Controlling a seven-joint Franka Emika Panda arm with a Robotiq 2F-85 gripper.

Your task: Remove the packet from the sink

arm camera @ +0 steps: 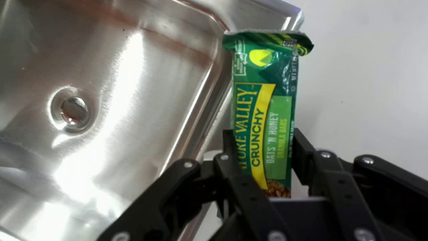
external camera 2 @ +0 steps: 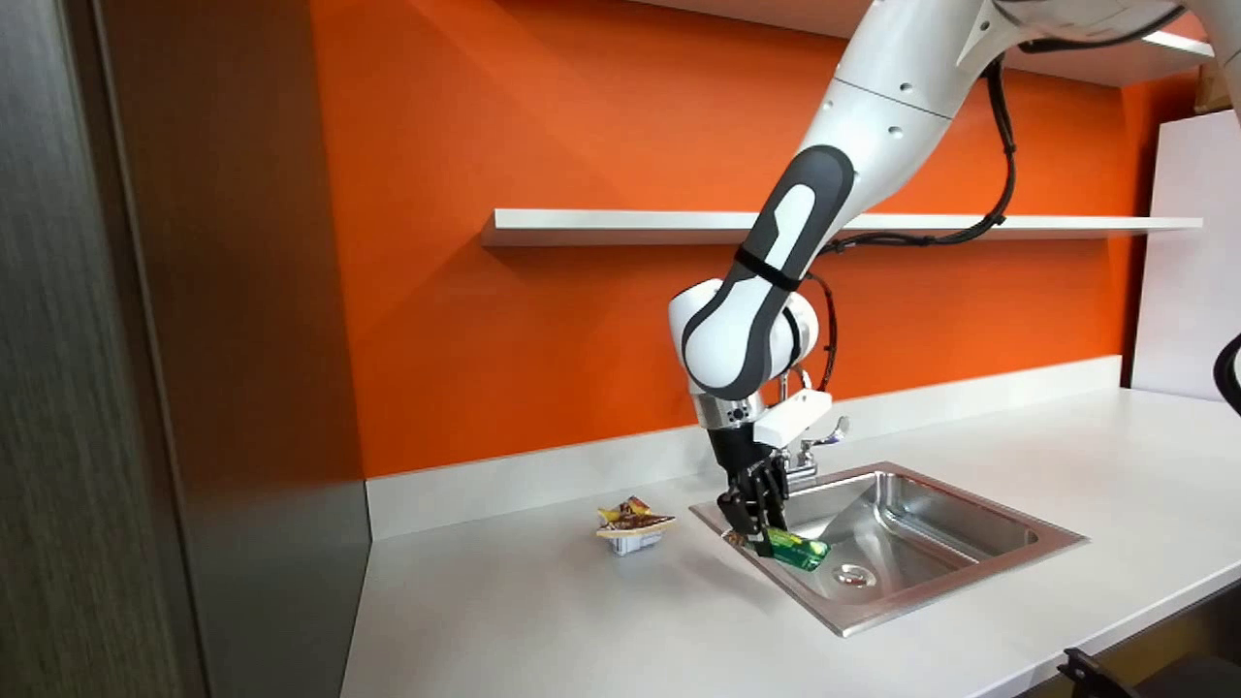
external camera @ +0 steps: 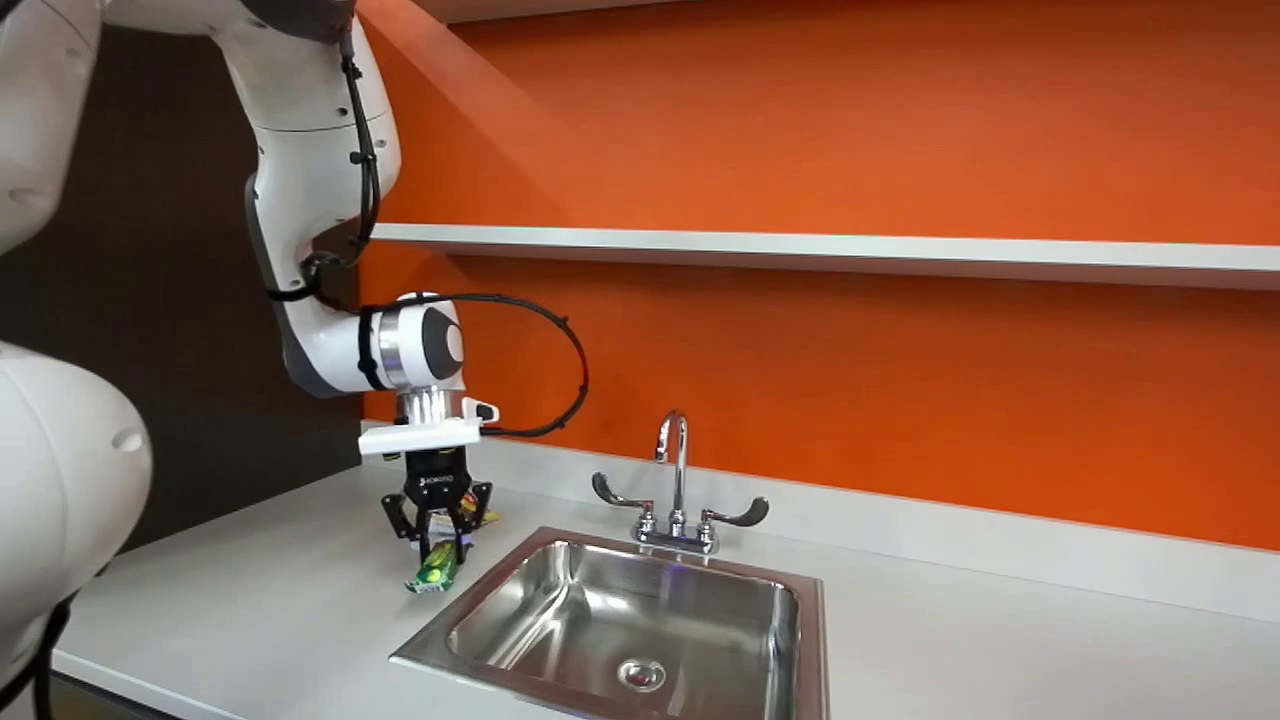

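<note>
The packet is a green granola bar wrapper with a yellow band. It shows large in the wrist view (arm camera: 260,73) and small in both exterior views (external camera: 436,574) (external camera 2: 799,550). My gripper (external camera: 442,553) is shut on it, with one black finger on each long side, as the wrist view shows (arm camera: 263,140). The packet's lower end is hidden by the gripper. The stainless steel sink (external camera: 475,602) has a round drain; its rim also shows in the wrist view (arm camera: 247,13). From above, the packet is over the counter beside the sink and overlaps the rim. Its height is hard to tell.
A small pile of yellow, brown and white wrapped snacks (external camera 2: 635,528) lies on the counter (external camera 2: 485,601), partly hidden behind the gripper in an exterior view (external camera: 490,517). A chrome two-handled faucet (external camera: 678,480) stands behind the sink. A white shelf (external camera: 800,245) runs along the orange wall.
</note>
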